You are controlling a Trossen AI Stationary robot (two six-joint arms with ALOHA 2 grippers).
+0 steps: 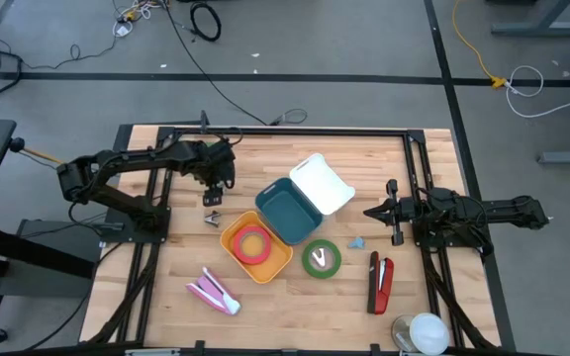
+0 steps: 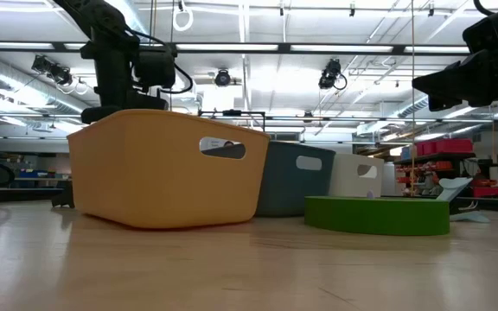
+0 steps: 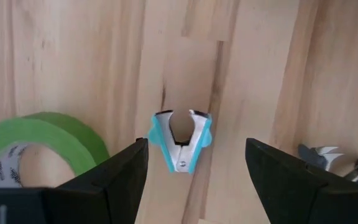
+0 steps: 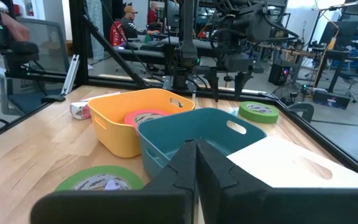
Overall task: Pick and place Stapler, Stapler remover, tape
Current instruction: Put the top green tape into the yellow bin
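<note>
My left gripper (image 3: pixel 194 180) is open and points down over the far left of the table. A blue stapler remover (image 3: pixel 180 140) lies on the wood below the gap between its fingers, apart from them. A green tape roll (image 3: pixel 36 149) lies flat beside it. My right gripper (image 1: pixel 374 211) is shut and holds nothing, level above the table's right side, pointing left toward the bins. A red and black stapler (image 1: pixel 380 282) lies near the right front. A second green tape roll (image 1: pixel 322 258) lies flat beside the yellow bin (image 1: pixel 280 265), which holds a pink tape roll (image 1: pixel 253 244).
A teal bin (image 1: pixel 287 210) and a white bin (image 1: pixel 322 183) stand behind the yellow one. A pink stapler (image 1: pixel 213 292) lies at the left front, a light blue piece (image 1: pixel 357 240) near the green tape, a grey metal piece (image 3: pixel 328 155) beside the blue remover.
</note>
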